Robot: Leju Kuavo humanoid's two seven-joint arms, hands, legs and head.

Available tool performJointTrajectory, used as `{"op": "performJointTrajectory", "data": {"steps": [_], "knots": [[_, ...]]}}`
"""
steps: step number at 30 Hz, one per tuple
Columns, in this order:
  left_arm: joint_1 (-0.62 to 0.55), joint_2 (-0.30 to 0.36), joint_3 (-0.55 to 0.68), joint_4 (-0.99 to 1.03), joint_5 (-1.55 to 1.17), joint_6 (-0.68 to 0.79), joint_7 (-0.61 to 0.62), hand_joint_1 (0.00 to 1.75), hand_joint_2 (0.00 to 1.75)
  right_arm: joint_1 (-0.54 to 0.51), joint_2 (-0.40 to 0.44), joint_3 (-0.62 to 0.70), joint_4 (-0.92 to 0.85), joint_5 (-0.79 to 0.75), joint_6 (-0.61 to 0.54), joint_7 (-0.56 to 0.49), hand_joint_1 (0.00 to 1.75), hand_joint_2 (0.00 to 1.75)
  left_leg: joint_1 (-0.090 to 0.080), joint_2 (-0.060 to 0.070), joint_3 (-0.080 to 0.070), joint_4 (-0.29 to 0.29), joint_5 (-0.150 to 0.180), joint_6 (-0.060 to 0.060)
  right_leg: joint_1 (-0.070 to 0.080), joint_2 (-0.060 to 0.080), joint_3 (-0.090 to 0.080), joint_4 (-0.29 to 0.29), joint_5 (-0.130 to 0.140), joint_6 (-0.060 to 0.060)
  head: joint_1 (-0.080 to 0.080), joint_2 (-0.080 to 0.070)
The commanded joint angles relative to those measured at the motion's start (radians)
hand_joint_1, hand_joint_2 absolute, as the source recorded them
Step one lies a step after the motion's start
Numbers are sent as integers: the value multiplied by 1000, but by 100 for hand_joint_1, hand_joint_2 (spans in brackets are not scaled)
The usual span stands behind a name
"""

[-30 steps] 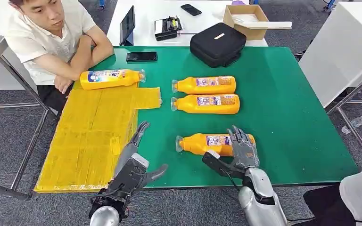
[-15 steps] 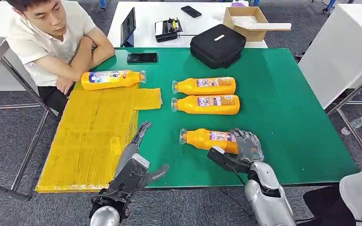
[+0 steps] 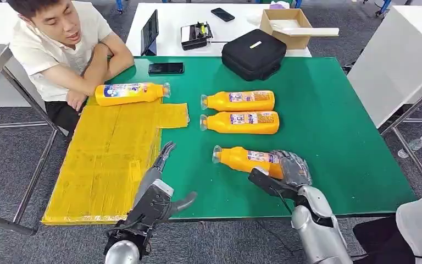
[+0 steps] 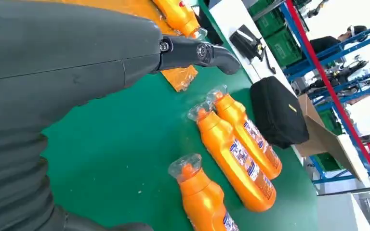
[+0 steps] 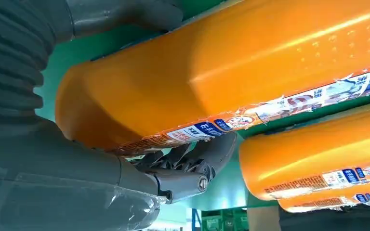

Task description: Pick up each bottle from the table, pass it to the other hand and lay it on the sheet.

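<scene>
The right hand (image 3: 290,169) grips the base of the nearest bottle (image 3: 246,159) on the table (image 3: 340,137); its long axis points toward ten o'clock (cap leading), toward the spread, empty left hand (image 3: 156,190).

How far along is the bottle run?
One bottle already lies at the yellow sheet's far edge. The right hand grips the nearest bottle; the left hand waits open. Two other bottles remain on the table.

One bottle (image 3: 129,93) on sheet (image 3: 104,159), three right.
</scene>
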Motion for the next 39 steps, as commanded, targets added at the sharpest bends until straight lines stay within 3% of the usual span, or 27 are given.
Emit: {"op": "performJointTrajectory", "data": {"steps": [1, 5, 12, 17, 19, 23, 33, 35, 39], "knots": [[-25, -64, -40, 72, 8, 1, -3, 0, 175, 47, -8, -45, 106, -61, 43, -18, 175, 175, 1, -3, 1, -1, 0, 0, 2, -5, 4, -2, 0, -4, 0, 0], [-25, -64, -37, 69, 33, 7, -14, 0, 175, 65, -11, -48, 66, -186, 50, -84, 175, 175, 1, -5, 2, -1, 1, 0, 2, -7, 5, -2, -1, -4, 0, 0], [21, -64, 3, 38, 193, 1, -7, 0, 175, 145, 15, 17, -188, -423, 63, -135, 175, 175, 1, -2, 2, 0, 0, 0, 2, -4, 4, -1, -1, -4, 0, 0], [44, -64, 66, 76, 351, -43, -1, 0, 175, 111, 37, 67, -249, -522, 73, -165, 175, 175, 1, 6, 0, 0, -2, 0, 2, 3, 10, 0, 1, -5, 0, 0], [73, -58, 95, 133, 477, -64, 23, 0, 175, 58, 49, 122, -224, -538, 76, -185, 175, 175, 0, 6, 0, 0, -2, 0, 2, 3, 10, 1, 1, -4, 0, 0], [93, -45, 113, 205, 617, -81, -52, 0, 175, -27, 85, 220, -178, -571, 55, -228, 175, 175, 0, 11, -3, -2, -1, 0, 1, 8, 6, 0, 2, -4, 0, 0], [36, -64, 143, 132, 693, -29, -14, 0, 175, -15, 184, 233, -296, -596, 6, -222, 175, 175, 1, 6, -9, 1, -1, 0, 1, 4, 2, 3, 0, -5, 1, 0], [64, -53, 120, 150, 715, -52, -36, 0, 175, -22, 191, 263, -286, -589, 12, -235, 175, 175, 0, 3, -11, 1, 0, 0, 1, 2, 0, 3, 1, -3, 0, 0], [12, -64, 117, 137, 725, -57, -64, 0, 175, -47, 223, 293, -223, -594, 15, -239, 175, 175, 1, 4, -11, 1, 0, 0, 1, 3, 0, 3, 1, -4, 1, 0]]}}
